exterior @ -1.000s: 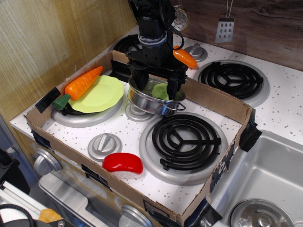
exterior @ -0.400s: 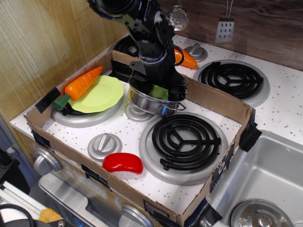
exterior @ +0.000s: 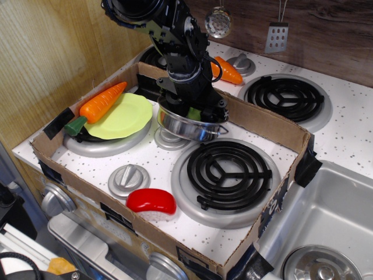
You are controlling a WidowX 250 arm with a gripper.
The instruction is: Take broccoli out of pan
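Observation:
The pan (exterior: 175,125), a small shiny steel pot, stands in the middle of the toy stove inside the cardboard box. My gripper (exterior: 195,111) reaches down into it from above, with its dark fingers spread wide near the pot's left and right walls. Only a small patch of the pale green broccoli (exterior: 193,115) shows between the fingers inside the pot; the gripper body hides the rest. I cannot tell whether the fingers touch the broccoli.
A carrot (exterior: 102,101) lies on a lime-green plate (exterior: 125,116) at the left. A second orange piece (exterior: 228,71) lies behind the box wall (exterior: 265,125). A red and white toy (exterior: 151,202) sits at the front. A black burner (exterior: 224,169) is right of the pot, and a sink (exterior: 326,216) is at far right.
The gripper has come down from just above the pot rim into the pot, and the arm now leans in from the upper left. Less of the broccoli shows. The pot has stayed in place.

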